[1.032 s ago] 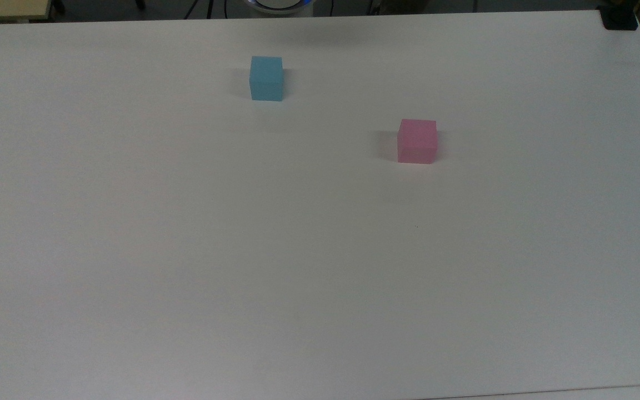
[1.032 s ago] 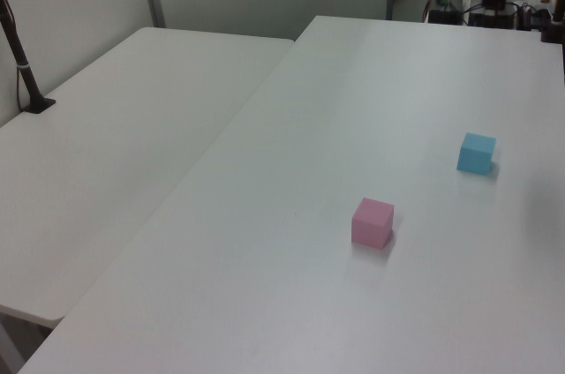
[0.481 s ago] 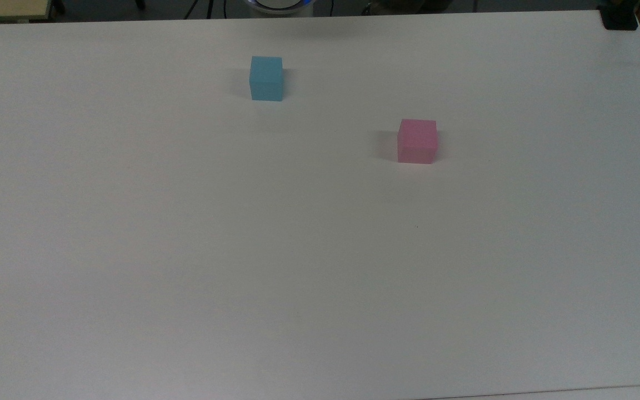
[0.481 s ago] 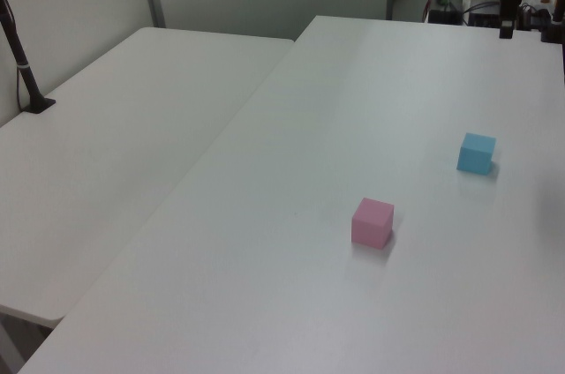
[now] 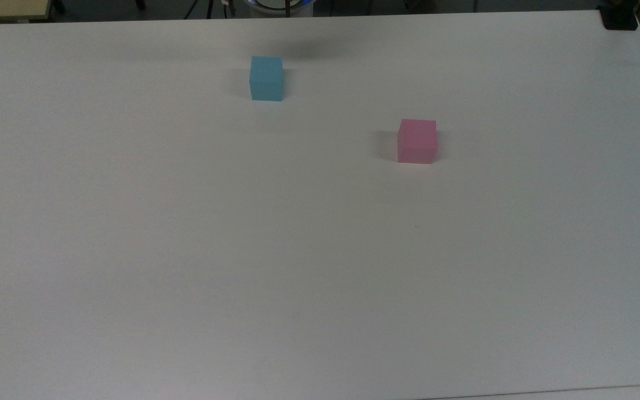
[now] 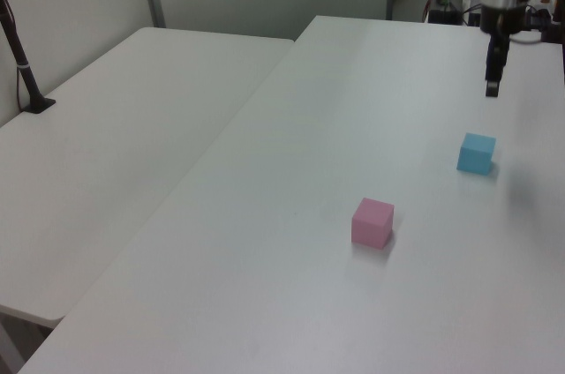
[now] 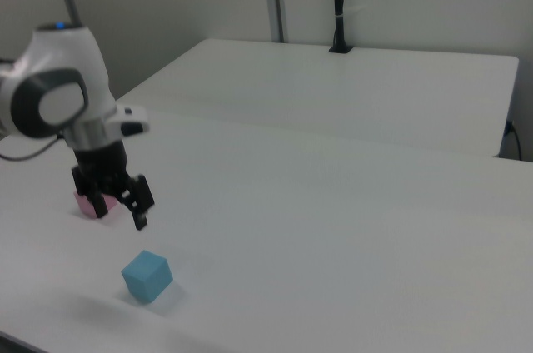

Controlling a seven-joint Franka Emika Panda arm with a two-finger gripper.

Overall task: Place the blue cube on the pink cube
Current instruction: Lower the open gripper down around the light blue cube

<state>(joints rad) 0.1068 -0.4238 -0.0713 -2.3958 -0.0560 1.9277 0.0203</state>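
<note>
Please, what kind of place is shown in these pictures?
Probably a robotics lab: a robot arm with a gripper over a plain white table, two test cubes, blue cube and pink cube, partition walls behind.

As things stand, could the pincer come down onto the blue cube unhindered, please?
Probably yes: the pincer hangs open above the blue cube, whose top and sides are free, and the pink cube stands well apart.

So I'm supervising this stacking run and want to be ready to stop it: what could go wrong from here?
The gripper hangs open above the table, off to one side of the small matte light-blue foam cube; a misaligned descent could nudge it away. The small matte pink foam cube stands apart from it and matches it in size, so an off-centre placement could tip the stack.
</note>
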